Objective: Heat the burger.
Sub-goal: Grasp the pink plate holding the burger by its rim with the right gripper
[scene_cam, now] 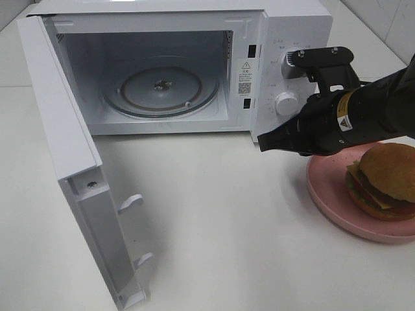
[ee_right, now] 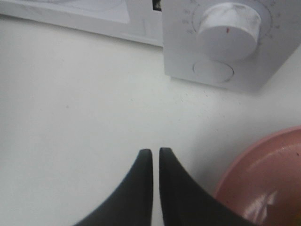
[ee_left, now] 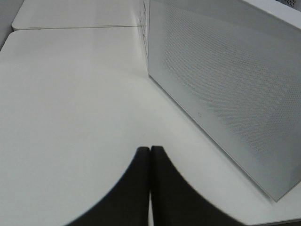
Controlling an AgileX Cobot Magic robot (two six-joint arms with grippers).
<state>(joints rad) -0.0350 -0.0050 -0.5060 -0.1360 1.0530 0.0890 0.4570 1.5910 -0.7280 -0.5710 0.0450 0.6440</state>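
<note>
The burger (scene_cam: 386, 176), with a golden-brown bun, cheese and a dark patty, sits on a pink plate (scene_cam: 327, 192) at the right edge of the table. My right gripper (scene_cam: 262, 142) hovers just left of the plate, in front of the microwave's control panel. In the right wrist view its tips (ee_right: 152, 151) are shut with only a hairline gap and hold nothing, and the plate's rim (ee_right: 263, 181) lies beside them. My left gripper (ee_left: 150, 149) is shut and empty over bare table beside the microwave's open door. It does not show in the high view.
The white microwave (scene_cam: 295, 39) stands at the back. Its door (scene_cam: 65, 149) is swung wide open to the left, and the glass turntable (scene_cam: 162, 91) inside has nothing on it. Two knobs (scene_cam: 286, 102) and a round button (ee_right: 213, 71) sit on its right panel.
</note>
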